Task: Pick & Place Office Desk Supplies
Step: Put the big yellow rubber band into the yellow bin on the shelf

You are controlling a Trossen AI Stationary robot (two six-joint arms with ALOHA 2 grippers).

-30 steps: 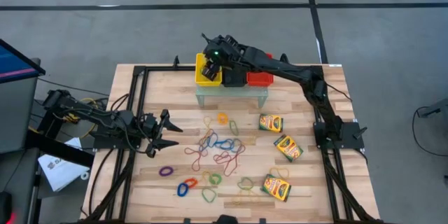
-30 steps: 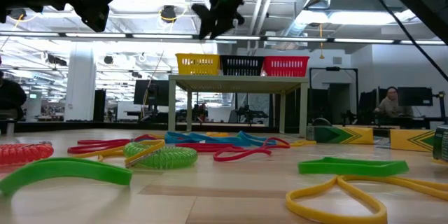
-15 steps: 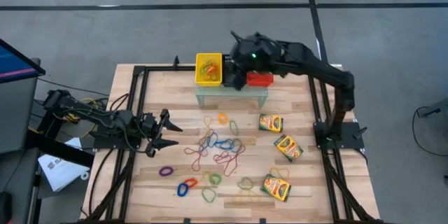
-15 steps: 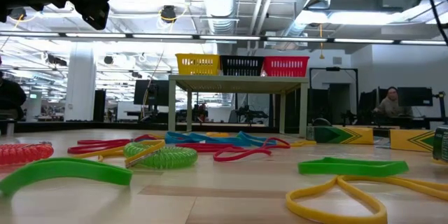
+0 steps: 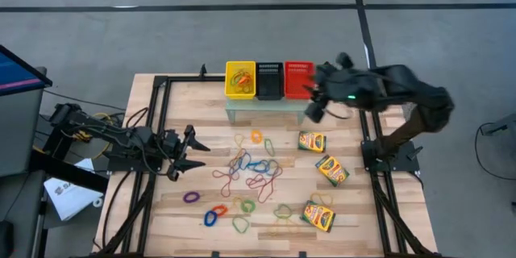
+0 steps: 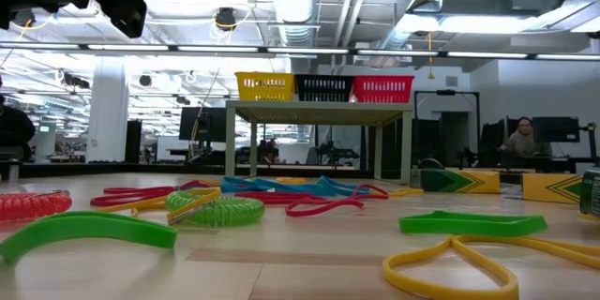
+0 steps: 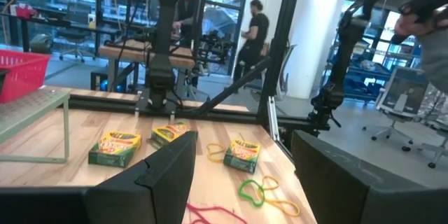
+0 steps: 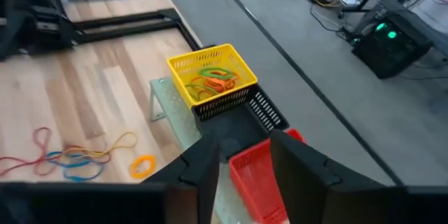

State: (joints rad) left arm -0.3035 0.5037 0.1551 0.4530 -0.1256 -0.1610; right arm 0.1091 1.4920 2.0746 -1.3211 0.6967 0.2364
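Judging by the layout, the step in hand is the next pick from the tabletop (image 5: 201,97). It would go best by choosing a loop lying clear of the tangle, such as the purple band (image 5: 191,197), coming straight down over it and closing only once both fingers straddle the strand. The bands (image 5: 251,169) are scattered mid-table, with three crayon boxes (image 5: 330,169) to their right; a few bands already lie in the yellow basket (image 5: 240,79) on the small shelf (image 5: 266,106) at the far edge. The left pincer (image 5: 191,151) waits beside the bands, fingers apart and empty. The right pincer (image 5: 316,103) hovers off the shelf's right end, fingers partly apart with nothing between them.
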